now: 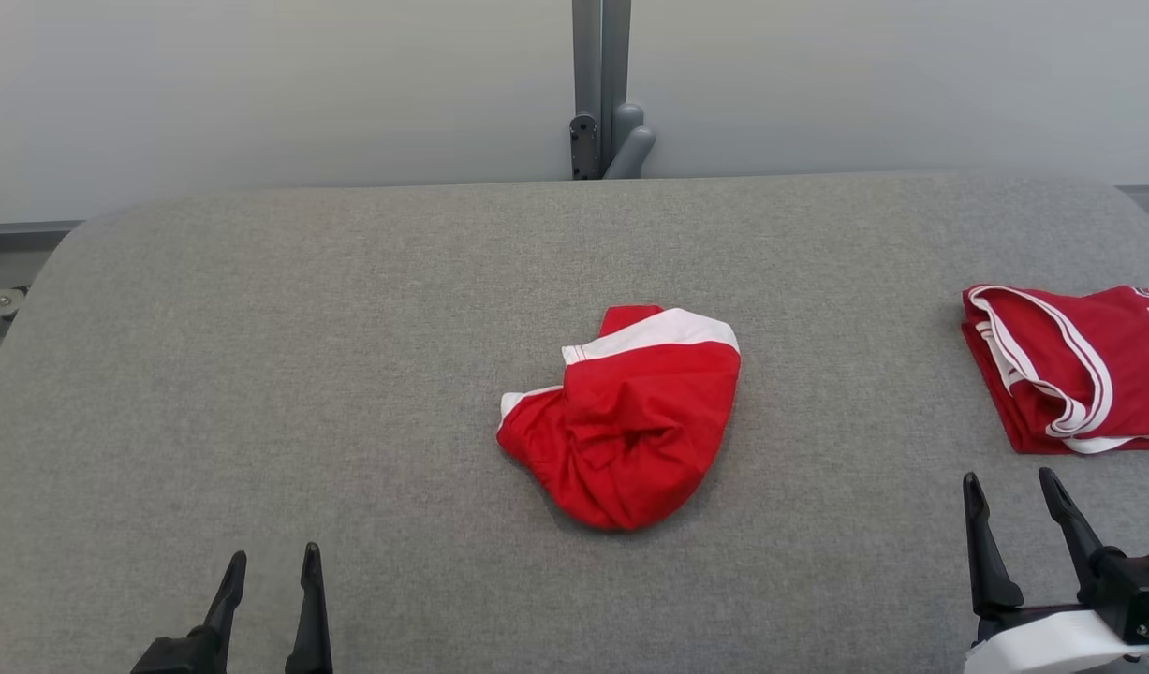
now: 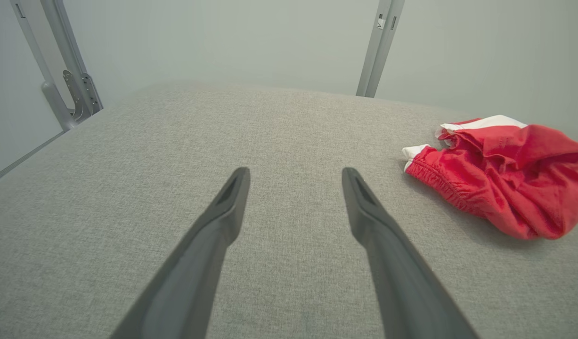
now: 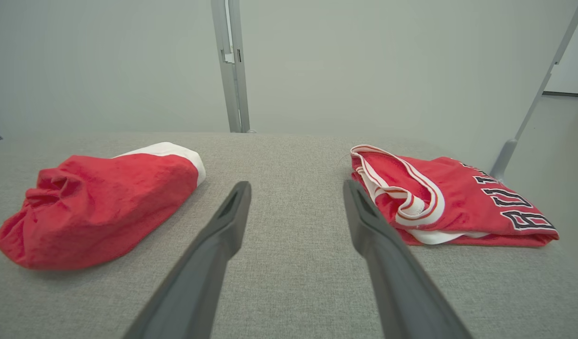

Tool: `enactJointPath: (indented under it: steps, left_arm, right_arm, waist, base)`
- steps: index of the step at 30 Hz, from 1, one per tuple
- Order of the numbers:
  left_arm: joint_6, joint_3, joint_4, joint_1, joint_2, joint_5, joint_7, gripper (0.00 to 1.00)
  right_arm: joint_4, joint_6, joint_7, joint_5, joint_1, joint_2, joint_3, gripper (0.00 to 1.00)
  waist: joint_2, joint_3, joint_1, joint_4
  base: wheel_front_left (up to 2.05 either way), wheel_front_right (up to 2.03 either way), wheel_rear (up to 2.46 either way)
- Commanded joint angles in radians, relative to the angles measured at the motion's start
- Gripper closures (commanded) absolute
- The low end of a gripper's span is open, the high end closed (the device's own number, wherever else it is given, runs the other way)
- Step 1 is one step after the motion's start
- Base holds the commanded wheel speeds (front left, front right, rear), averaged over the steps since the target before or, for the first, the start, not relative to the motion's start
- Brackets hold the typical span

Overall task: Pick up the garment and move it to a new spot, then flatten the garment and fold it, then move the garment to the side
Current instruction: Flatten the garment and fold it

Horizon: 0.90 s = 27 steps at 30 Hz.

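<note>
Overall: a wide grey fabric-covered surface seen from above, with a pale wall behind it and a grey metal post rising at the middle of the far edge.
Garment: a red garment with white trim lies crumpled in a loose heap near the middle of the surface. It is bunched and wrinkled, with a white band along its far side and a gathered elastic edge (clearest from the left wrist) on its near-left side.
Left claw: at the near left, over bare surface, its two dark fingers spread wide apart with nothing between them. The garment lies ahead and to its right, well apart.
Right claw: at the near right, fingers likewise spread wide and holding nothing. The garment lies ahead to its left.
Folded jersey: a second red piece with white-and-red striped edging and dark outlined lettering, folded flat at the right edge of the surface — partly cut off in the head view, and well apart from the garment.
Contact: neither claw touches any cloth.
</note>
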Motion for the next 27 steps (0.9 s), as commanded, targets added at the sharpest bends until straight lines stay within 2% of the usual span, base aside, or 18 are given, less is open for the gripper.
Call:
enactJointPath:
  steps: [1, 6, 10, 14, 17, 22, 27]
  left_arm:
    - [-0.007, 0.004, -0.003, -0.023, -0.001, 0.004, -0.002, 0.0]
    - [-0.017, -0.035, 0.016, -0.09, -0.006, -0.013, -0.002, 0.0]
    - [-0.023, -0.112, 0.085, -0.211, -0.007, -0.037, -0.002, 0.0]
    - [-0.024, -0.206, 0.241, -0.369, -0.007, -0.119, 0.037, 0.0]
    - [-0.025, -0.267, 0.343, -0.473, -0.006, -0.221, 0.078, 0.0]
    - [-0.026, -0.347, 0.476, -0.583, -0.006, -0.361, 0.145, 0.0]
    - [-0.025, -0.397, 0.59, -0.626, -0.004, -0.403, 0.209, 0.01]
  right_arm:
    - [-0.009, -0.001, -0.003, 0.0, -0.015, -0.004, 0.003, 0.0]
    - [-0.028, -0.001, -0.003, 0.004, -0.036, -0.009, 0.011, 0.0]
    - [-0.049, -0.001, -0.003, 0.004, -0.072, -0.014, 0.027, 0.0]
    - [-0.061, -0.001, -0.003, 0.0, -0.109, -0.012, 0.051, 0.0]
    - [-0.061, -0.001, -0.003, 0.006, -0.134, -0.009, 0.067, 0.0]
    - [-0.058, -0.001, -0.003, 0.007, -0.159, 0.002, 0.067, 0.0]
    - [-0.052, -0.001, -0.003, 0.009, -0.162, 0.011, 0.053, 0.0]
  waist:
    - [0.0, 0.007, 0.0, -0.008]
    - [0.0, 0.042, 0.0, -0.021]
    - [0.0, 0.103, 0.0, -0.034]
    - [0.0, 0.153, 0.0, -0.058]
    - [0.0, 0.184, 0.0, -0.088]
    - [0.0, 0.214, 0.0, -0.138]
    - [0.0, 0.219, 0.0, -0.17]
  base:
    - [0.0, 0.0, 0.0]
    - [0.0, 0.0, 0.0]
    - [0.0, 0.0, 0.0]
    - [0.0, 0.0, 0.0]
    - [0.0, 0.0, 0.0]
    - [0.0, 0.0, 0.0]
    - [0.0, 0.0, 0.0]
